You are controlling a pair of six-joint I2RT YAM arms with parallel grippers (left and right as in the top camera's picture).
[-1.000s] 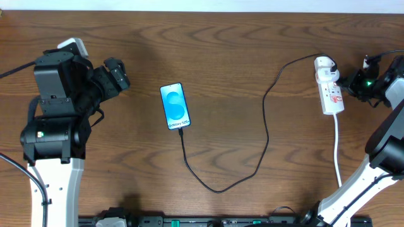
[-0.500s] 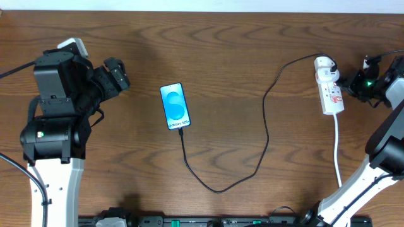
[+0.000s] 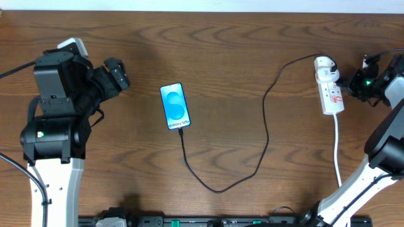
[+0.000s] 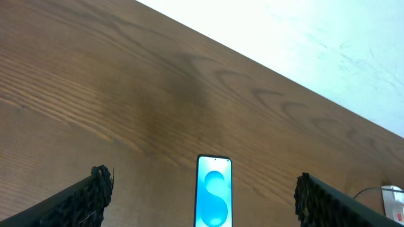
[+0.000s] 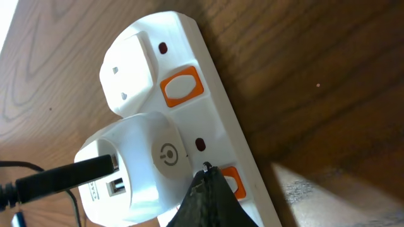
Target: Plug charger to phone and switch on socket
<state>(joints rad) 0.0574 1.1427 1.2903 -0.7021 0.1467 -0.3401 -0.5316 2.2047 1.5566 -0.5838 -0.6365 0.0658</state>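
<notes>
The big brown surface (image 3: 252, 44) is carrying everything. The phone (image 3: 175, 106) is lying near the middle of it with its blue screen glowing, so I am telling every place from the phone.

The left arm (image 3: 53, 120) is sitting well off to the phone's left. The right arm (image 3: 385, 151) is reaching in far off to the phone's right.

The charger (image 3: 265, 132) is running out from the phone's bottom edge. It is swinging round in one big bend and climbing up to the socket (image 3: 329, 94). The socket is lying well apart from the phone, on the right arm's side. The charger's far end is going into a white plug block (image 5: 136, 173) that is sitting in the socket.

The left tool (image 3: 117, 75) is hanging near the phone with its jaws spread wide, holding nothing. The right tool (image 5: 205, 189) is pinched tight, holding nothing. It is poking down at the socket, right beside an orange switch (image 5: 232, 183). I cannot tell if it is touching that switch.

The charger's little black tip (image 3: 181, 129) is meeting the phone's bottom edge. It is looking plugged in, though it is too small to be sure. So the first job is seeming done. The tiny lamp dot (image 5: 201, 145) by the switch is looking dark, so I am guessing the socket is not on yet. Pressing that switch is what is left.
</notes>
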